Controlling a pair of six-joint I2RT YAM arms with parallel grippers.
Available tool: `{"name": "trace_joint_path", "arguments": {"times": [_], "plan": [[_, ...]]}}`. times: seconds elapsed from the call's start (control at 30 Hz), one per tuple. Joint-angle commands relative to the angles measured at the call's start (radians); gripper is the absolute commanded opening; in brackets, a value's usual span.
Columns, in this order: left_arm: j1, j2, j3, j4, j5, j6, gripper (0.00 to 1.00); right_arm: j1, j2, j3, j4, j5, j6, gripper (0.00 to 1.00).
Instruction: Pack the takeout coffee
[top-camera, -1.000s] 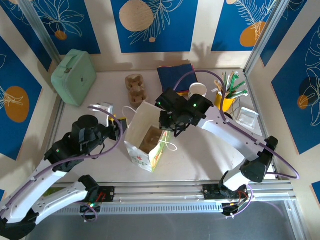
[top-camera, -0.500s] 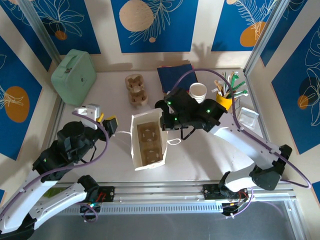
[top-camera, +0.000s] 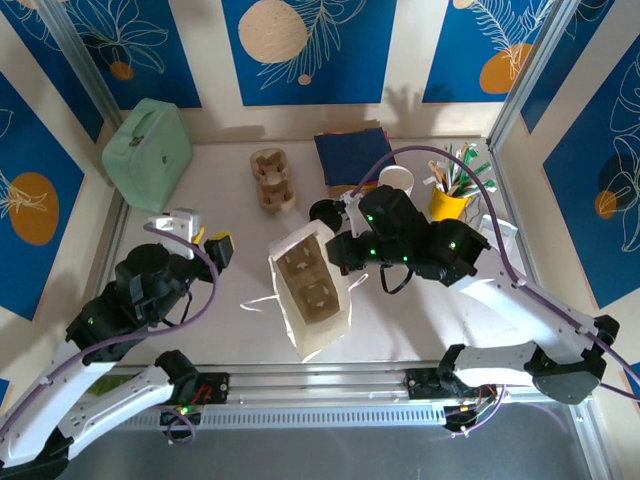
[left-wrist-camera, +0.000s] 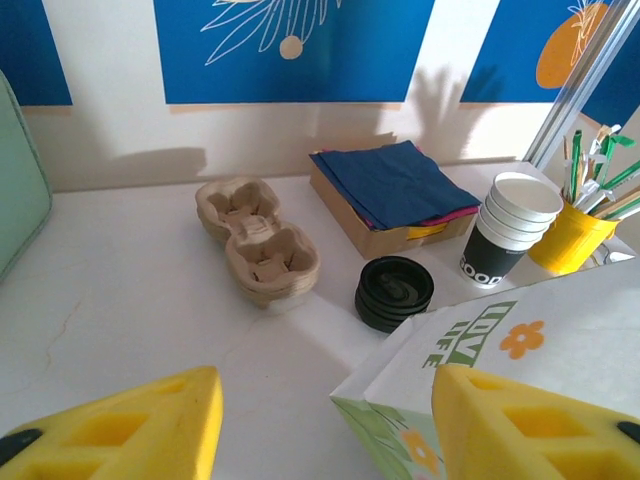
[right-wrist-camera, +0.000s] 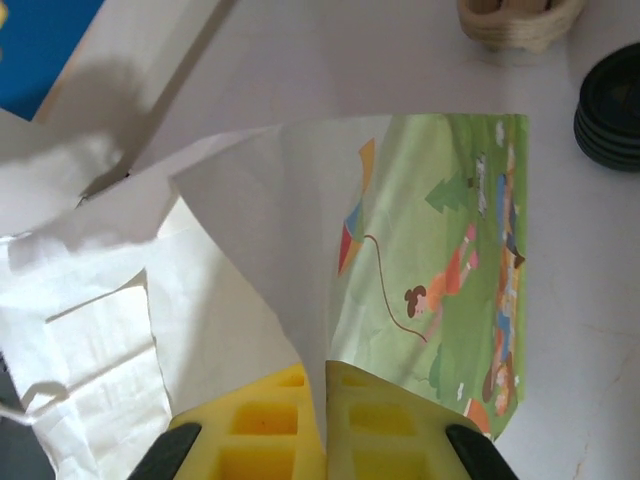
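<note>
- Two arms, two jobs: the right gripper (right-wrist-camera: 325, 388) is pinched onto the top edge of the paper bag (top-camera: 322, 338). Its pads are pressed together w/ the paper between them, holding the mouth up.
- The left gripper (left-wrist-camera: 322, 400) hangs just beside the bag, jaws apart, nothing between the pads.
- The bag leans, its mouth open toward the top cam. A cardboard cup carrier (top-camera: 305, 280) sits inside, and both wells look empty to us.
- Takeout coffee: we can't tell where it is.
- At the back of the table we see a stack of lidless cups (left-wrist-camera: 510, 230), a stack of black lids (left-wrist-camera: 394, 292) near it, and spare carriers (left-wrist-camera: 258, 245). None of these is a lidded cup.
- Progress, our read: early-to-mid. The bag is open & the carrier is in, but no coffee is packed yet.
- Left to do: get the lidded cup, set it upright in a carrier well, then release the bag edge.
</note>
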Motion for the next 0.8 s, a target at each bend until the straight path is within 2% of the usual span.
{"name": "trace_joint_path", "arguments": {"times": [0.0, 0.2, 0.4, 0.57, 0.77], "plan": [[-0.001, -0.01, -0.009, 0.016, -0.028, 0.024, 0.58, 0.023, -0.027, -0.012, 0.049, -0.03, -0.046, 0.01], [-0.001, -0.008, -0.009, 0.023, -0.033, 0.026, 0.58, 0.059, -0.034, -0.005, 0.049, 0.01, -0.057, 0.01], [-0.001, 0.001, -0.011, 0.024, -0.03, 0.024, 0.58, 0.058, -0.016, 0.021, 0.032, 0.054, -0.001, 0.0], [-0.002, 0.0, -0.012, 0.023, -0.037, 0.014, 0.58, 0.019, 0.042, 0.077, -0.014, 0.044, 0.068, 0.0], [-0.001, -0.003, -0.014, 0.013, -0.039, 0.004, 0.58, -0.067, 0.104, 0.121, -0.046, -0.037, 0.155, 0.0]]}}
